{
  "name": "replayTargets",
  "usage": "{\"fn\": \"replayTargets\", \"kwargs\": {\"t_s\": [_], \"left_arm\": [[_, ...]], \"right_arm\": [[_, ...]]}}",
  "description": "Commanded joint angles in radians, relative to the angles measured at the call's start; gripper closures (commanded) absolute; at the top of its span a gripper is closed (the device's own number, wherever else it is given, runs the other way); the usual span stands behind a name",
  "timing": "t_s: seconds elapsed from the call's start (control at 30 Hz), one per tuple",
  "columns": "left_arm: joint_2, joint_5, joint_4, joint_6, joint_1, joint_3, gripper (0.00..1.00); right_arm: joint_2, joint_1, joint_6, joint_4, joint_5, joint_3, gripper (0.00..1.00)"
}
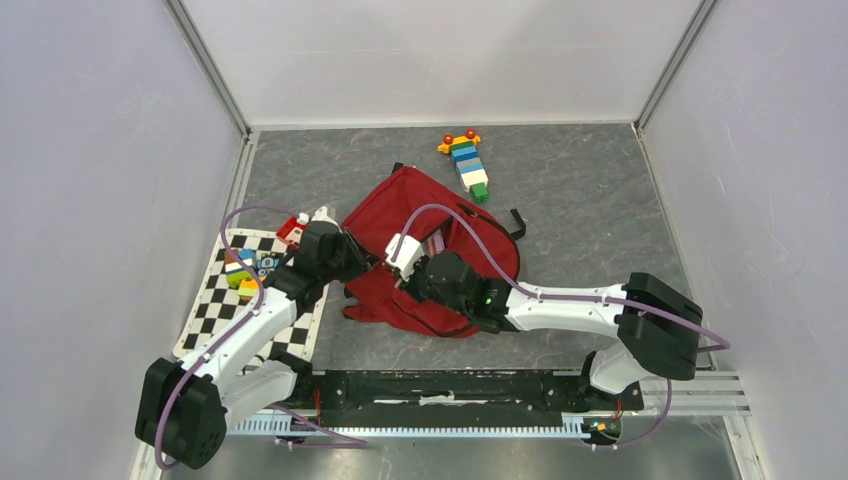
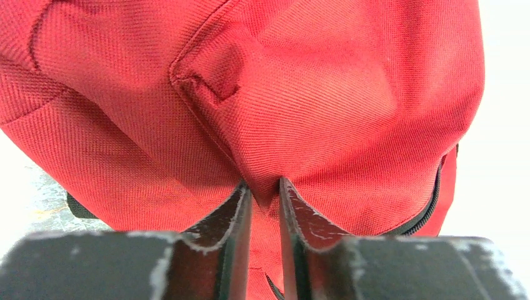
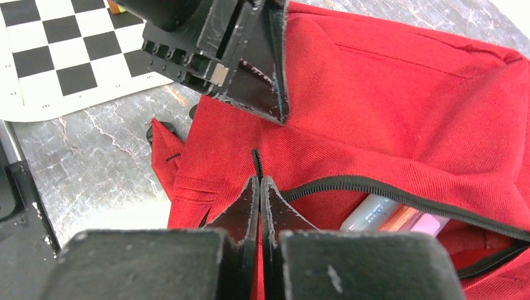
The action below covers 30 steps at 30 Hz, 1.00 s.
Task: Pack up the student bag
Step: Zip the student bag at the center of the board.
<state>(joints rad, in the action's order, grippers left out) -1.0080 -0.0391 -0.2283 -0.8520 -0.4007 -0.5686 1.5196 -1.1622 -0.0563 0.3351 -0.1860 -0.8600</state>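
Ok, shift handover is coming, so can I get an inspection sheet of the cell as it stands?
Surface: grey marbled tabletop, checkered mat at left.
Job's things: bag lying mid-table, zip partly open, bottle inside.
Clutter: block stack beyond bag; small blocks on mat; red box at its far corner.
Grippers: left gripper shut on bag fabric; right gripper shut on zip pull.
Cables: purple cables along both arms, one arching over bag.
Surroundings: white walls, metal frame posts.

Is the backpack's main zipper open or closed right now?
Partly open. On the student bag, the zipper gapes in the right wrist view, with a pale bottle-like item visible inside.
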Motion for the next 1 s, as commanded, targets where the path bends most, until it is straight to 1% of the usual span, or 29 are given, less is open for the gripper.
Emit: {"fn": "replayTargets", "kwargs": {"t_s": [0.0,0.1,0.17,0.2,0.33,0.43,0.57,0.67,0.7,0.73,0.77,0.8,0.83,0.87,0.93,0.97], "left_arm": [[0.005,0.035,0.044,0.009,0.003,0.009,0.77],[0.008,0.035,0.046,0.025,0.003,0.008,0.89],[0.015,0.064,0.038,0.039,0.003,0.008,0.97],[0.019,0.071,0.032,0.047,0.004,0.007,0.98],[0.039,0.104,0.005,0.078,0.002,0.012,0.98],[0.045,0.115,-0.003,0.101,0.004,0.016,0.98],[0.054,0.118,-0.009,0.147,0.002,0.019,0.98],[0.069,0.085,0.018,0.205,0.003,0.023,0.98],[0.08,0.068,0.028,0.233,0.003,0.021,0.95],[0.091,0.048,0.038,0.254,0.003,0.021,0.85],[0.11,0.032,0.053,0.282,0.0,0.023,0.7],[0.136,0.0,0.07,0.304,0.001,0.027,0.51],[0.166,-0.019,0.093,0.324,-0.001,0.036,0.38],[0.195,-0.034,0.115,0.342,-0.005,0.047,0.28],[0.262,-0.048,0.181,0.375,-0.012,0.083,0.2],[0.295,-0.06,0.206,0.391,-0.014,0.106,0.18]], "right_arm": [[-0.048,-0.002,0.088,0.098,-0.064,0.017,1.0],[-0.049,-0.002,0.087,0.091,-0.112,0.019,1.0],[-0.05,-0.002,0.091,0.083,-0.169,0.019,1.0],[-0.053,-0.002,0.092,0.077,-0.192,0.016,1.0],[-0.054,-0.001,0.093,0.041,-0.28,-0.02,1.0],[-0.06,0.006,0.092,0.032,-0.311,-0.034,1.0],[-0.083,0.027,0.106,0.03,-0.322,-0.037,1.0],[-0.093,0.045,0.102,0.03,-0.273,-0.041,1.0],[-0.093,0.047,0.09,0.03,-0.235,-0.046,1.0],[-0.091,0.047,0.074,0.026,-0.186,-0.057,1.0],[-0.089,0.047,0.065,0.016,-0.144,-0.07,1.0],[-0.083,0.047,0.065,0.0,-0.114,-0.085,1.0],[-0.077,0.048,0.068,-0.014,-0.092,-0.096,1.0],[-0.071,0.046,0.073,-0.028,-0.073,-0.106,1.0],[-0.059,0.05,0.093,-0.047,-0.048,-0.118,1.0],[-0.054,0.052,0.106,-0.051,-0.04,-0.119,1.0]]}}
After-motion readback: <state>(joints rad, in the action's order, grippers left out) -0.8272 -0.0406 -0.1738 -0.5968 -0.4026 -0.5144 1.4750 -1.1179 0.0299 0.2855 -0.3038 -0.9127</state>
